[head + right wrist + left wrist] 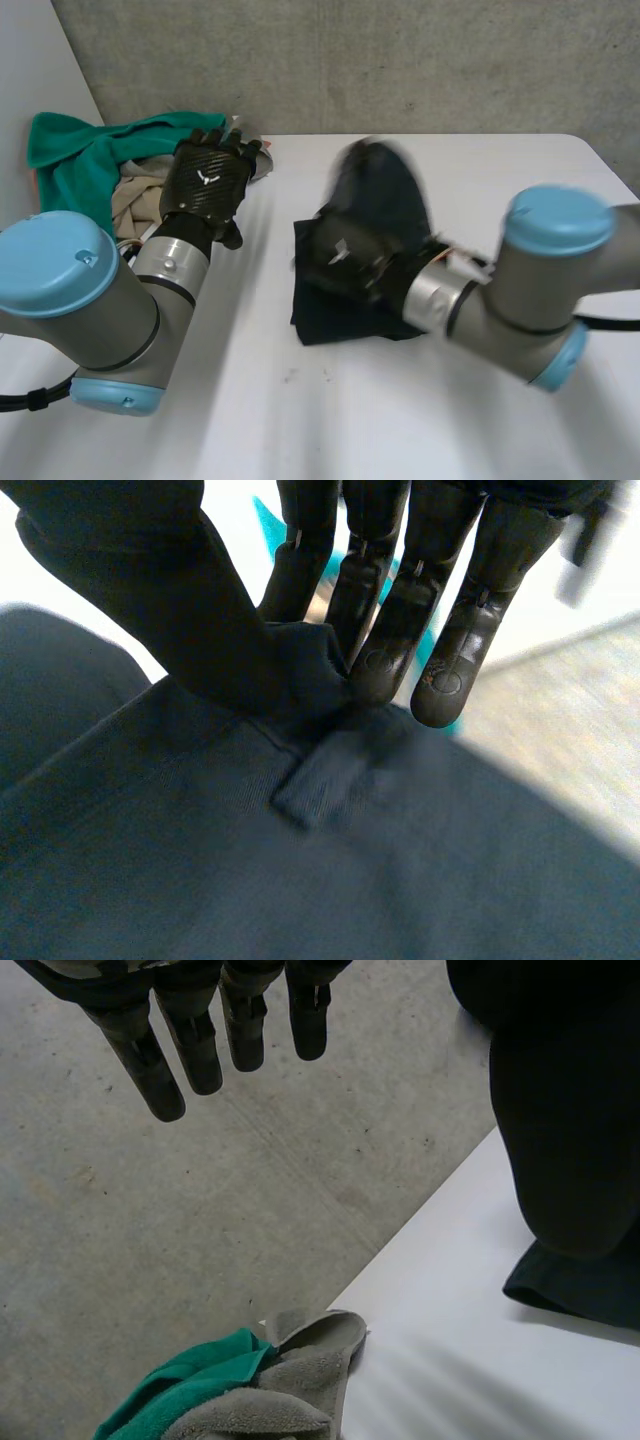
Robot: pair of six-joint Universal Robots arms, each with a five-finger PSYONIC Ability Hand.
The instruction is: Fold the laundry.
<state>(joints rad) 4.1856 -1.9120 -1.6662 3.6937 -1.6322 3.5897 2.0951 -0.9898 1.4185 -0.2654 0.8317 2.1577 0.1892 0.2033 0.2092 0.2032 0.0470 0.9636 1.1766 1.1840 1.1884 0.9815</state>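
One dark garment [300, 880] | pinched in right hand [400, 600], at fingertips | left hand [205, 185] spread

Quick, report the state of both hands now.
Left hand: open, fingers straight, holding nothing.
Right hand: shut on the dark cloth, pinching a fold.

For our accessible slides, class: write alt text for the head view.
The robot's right hand pinches a dark garment, bunched and partly raised off the white table. Its left hand, fingers straight, is above a green and beige laundry pile at the table's far left.
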